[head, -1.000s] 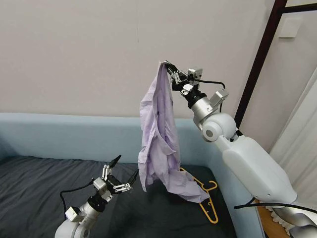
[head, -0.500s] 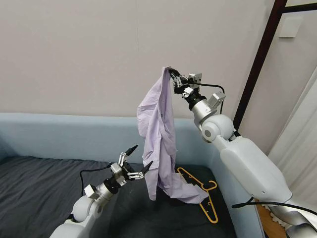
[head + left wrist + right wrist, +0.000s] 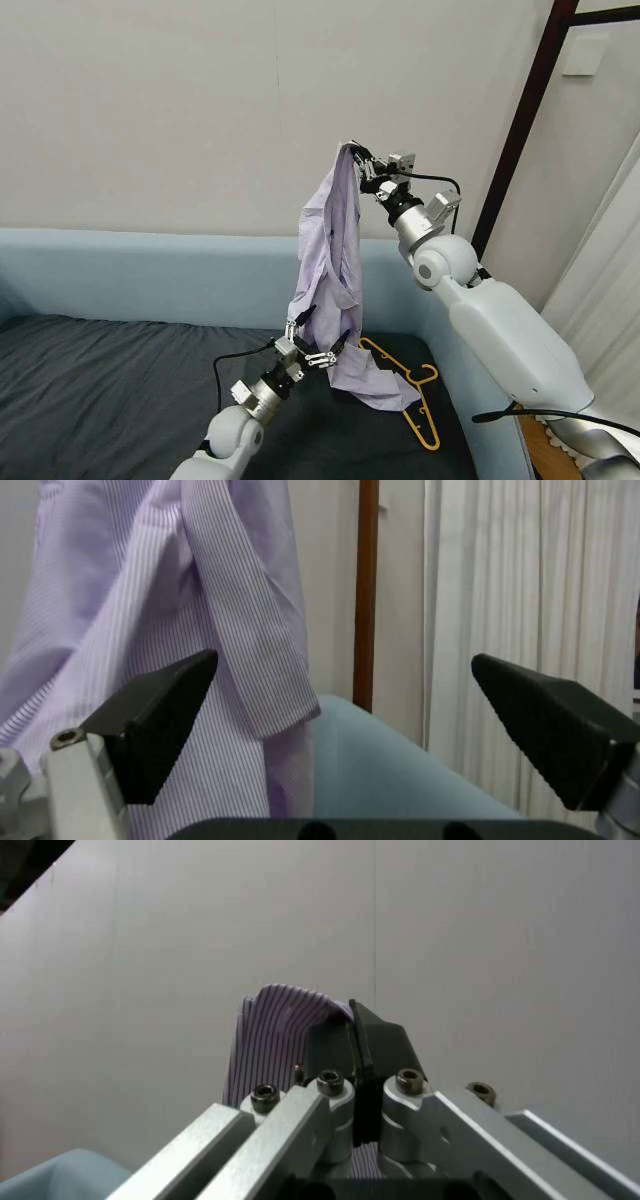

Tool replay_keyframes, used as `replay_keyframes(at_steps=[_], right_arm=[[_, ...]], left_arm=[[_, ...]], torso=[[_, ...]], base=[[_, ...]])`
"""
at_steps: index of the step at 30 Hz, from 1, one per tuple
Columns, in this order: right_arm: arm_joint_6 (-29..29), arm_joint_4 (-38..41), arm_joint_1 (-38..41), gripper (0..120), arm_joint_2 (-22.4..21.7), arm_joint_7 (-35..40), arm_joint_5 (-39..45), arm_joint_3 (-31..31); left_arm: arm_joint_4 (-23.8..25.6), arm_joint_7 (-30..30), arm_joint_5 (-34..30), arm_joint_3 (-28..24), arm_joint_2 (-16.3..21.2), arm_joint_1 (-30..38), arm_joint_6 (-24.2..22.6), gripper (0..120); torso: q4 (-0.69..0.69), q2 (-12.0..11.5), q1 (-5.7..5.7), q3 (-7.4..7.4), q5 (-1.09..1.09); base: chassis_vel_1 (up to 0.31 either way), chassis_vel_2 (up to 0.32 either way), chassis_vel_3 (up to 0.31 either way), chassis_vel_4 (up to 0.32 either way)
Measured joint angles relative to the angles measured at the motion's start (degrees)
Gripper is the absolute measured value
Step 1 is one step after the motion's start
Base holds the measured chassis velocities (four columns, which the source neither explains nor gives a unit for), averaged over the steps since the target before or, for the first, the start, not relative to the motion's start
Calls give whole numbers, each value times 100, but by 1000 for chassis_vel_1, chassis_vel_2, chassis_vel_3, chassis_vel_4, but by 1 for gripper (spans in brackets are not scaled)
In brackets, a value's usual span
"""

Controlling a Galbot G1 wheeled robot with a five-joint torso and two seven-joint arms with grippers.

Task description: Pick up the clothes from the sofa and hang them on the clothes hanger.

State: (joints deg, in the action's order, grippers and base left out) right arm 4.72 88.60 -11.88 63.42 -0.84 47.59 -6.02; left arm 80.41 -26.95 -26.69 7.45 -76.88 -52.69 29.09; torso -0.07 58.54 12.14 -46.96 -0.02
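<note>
Comparing with half a second ago, we find the left gripper (image 3: 318,342) advanced across the seat to the purple shirt (image 3: 330,250). Its fingers stand spread wide at the shirt's lower folds, and the left wrist view shows a cuff hanging in the gap beside one finger. The right gripper (image 3: 358,160) has drifted slightly right. It is held high before the wall, fingers pressed together on a fold at the shirt's top. The shirt hangs from it, its hem resting on the sofa (image 3: 90,270). A yellow hanger (image 3: 425,405) lies on the sofa, its lower bar partly hidden under the hem. We cannot tell whether the left fingers touch cloth.
</note>
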Motion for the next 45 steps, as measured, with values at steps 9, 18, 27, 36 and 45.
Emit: replay_keyframes(at_steps=[9,18,27,36,45], right_arm=[[2,52,-64,0,6,-6,-13,-14],[4,131,-131,0,-65,-49,-14,-6],[15,207,-254,0,-118,-99,-68,30],[25,227,-343,0,-124,-129,-129,68],[29,239,-388,0,-137,-145,-139,90]], left_arm=[[-734,170,-101,-278,-233,512,-25,100],[-1042,358,-127,-286,-473,918,3,99],[-1025,578,-124,-90,-335,922,87,98],[-1054,967,-118,233,-159,1049,88,99],[-1211,1106,-72,417,-69,1110,105,97]], torso=[[0,0,0,0,-1],[-1,0,0,0,0],[0,0,0,0,-1],[0,0,0,0,-2],[0,0,0,0,-2]], base=[[0,0,0,0],[0,0,0,0],[0,0,0,0],[0,0,0,0],[0,0,0,0]])
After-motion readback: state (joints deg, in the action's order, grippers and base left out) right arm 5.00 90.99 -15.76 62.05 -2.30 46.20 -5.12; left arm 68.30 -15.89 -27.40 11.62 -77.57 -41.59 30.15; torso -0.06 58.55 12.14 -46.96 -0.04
